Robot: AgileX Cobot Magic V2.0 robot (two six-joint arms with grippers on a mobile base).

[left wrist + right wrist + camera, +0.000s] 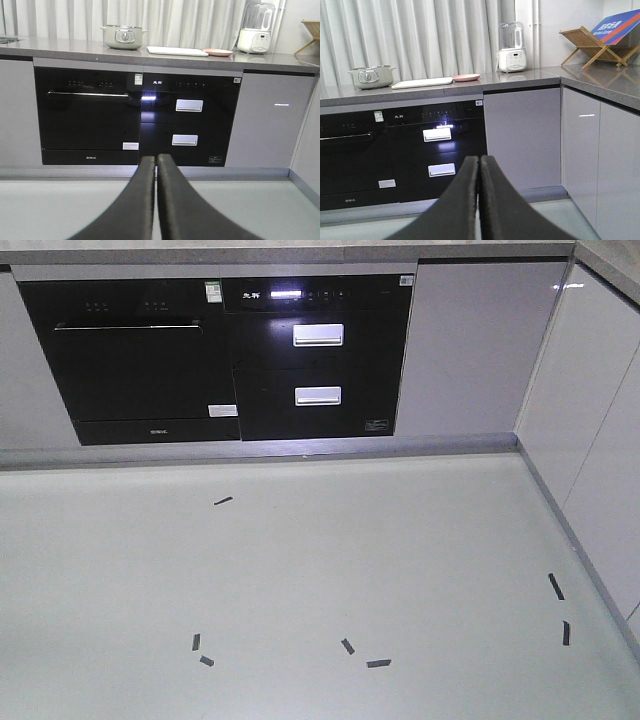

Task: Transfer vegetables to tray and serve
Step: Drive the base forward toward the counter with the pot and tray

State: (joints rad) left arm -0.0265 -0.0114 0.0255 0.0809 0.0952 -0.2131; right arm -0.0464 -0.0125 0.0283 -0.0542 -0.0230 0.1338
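Observation:
The cream tray (177, 51) lies flat on the grey counter; it also shows in the right wrist view (422, 82). A round pink plate (218, 52) sits right of it and shows in the right wrist view too (466, 77). No lettuce leaf is visible from here. My left gripper (155, 160) is shut and empty, held low, far in front of the cabinets. My right gripper (480, 161) is shut and empty, also low and far from the counter. Neither gripper shows in the front view.
A lidded pot (124, 37) stands left of the tray. A white blender (256, 29) and a wooden rack (592, 46) stand to the right. Black built-in appliances (220, 355) face me below the counter. Grey cabinets (590, 420) close the right side. Tape marks (378, 663) dot the floor.

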